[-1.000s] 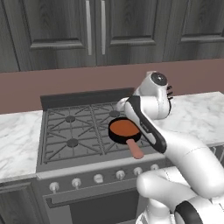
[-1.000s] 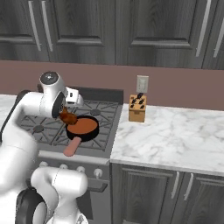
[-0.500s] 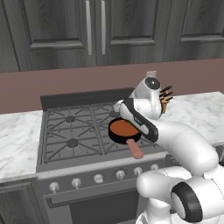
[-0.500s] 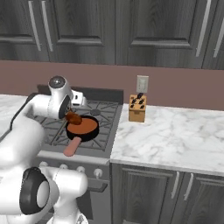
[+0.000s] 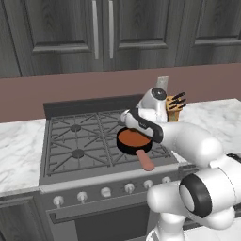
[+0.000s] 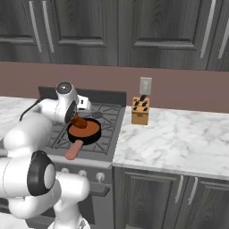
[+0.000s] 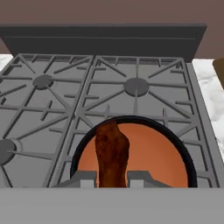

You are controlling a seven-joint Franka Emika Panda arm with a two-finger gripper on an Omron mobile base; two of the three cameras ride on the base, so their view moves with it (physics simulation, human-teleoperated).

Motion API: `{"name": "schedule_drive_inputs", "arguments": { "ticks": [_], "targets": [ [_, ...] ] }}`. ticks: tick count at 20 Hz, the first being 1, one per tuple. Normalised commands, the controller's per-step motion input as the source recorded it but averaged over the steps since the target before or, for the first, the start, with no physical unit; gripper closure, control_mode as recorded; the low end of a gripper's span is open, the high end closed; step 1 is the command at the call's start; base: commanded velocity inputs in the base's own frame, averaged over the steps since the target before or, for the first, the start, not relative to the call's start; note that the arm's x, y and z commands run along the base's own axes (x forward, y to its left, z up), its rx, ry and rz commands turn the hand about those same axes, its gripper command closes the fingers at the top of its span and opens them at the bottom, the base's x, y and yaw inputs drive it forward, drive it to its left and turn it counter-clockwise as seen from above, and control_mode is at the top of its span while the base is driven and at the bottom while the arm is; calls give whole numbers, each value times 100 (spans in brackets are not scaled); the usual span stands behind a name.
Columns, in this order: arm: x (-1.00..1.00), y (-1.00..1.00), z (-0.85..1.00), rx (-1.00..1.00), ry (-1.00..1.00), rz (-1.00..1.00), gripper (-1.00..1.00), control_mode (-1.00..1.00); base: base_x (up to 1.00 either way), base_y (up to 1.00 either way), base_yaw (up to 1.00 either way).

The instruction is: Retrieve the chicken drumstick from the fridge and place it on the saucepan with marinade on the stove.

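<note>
Claw (image 7: 112, 178): clamps the chicken drumstick (image 7: 112, 151).
Saucepan with marinade (image 7: 153, 153): directly beneath, apparently not yet touching the meat.

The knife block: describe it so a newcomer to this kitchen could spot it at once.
Start at the grey gas stove and look to the marble counter on the side away from the arm. The knife block stands there against the brown wall, under a pale wall outlet. It is a small tan wooden block with dark handles sticking up, and nothing else stands on that stretch.
</note>
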Motion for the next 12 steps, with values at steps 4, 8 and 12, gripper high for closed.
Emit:
{"name": "schedule_drive_inputs", "arguments": {
  "ticks": [4,8,12],
  "targets": [
    [35,0,-25,0,0,0,100,-100,0,0,0],
    [25,0,-21,0,0,0,100,-100,0,0,0],
    [24,0,-22,0,0,0,100,-100,0,0,0]
  ]
}}
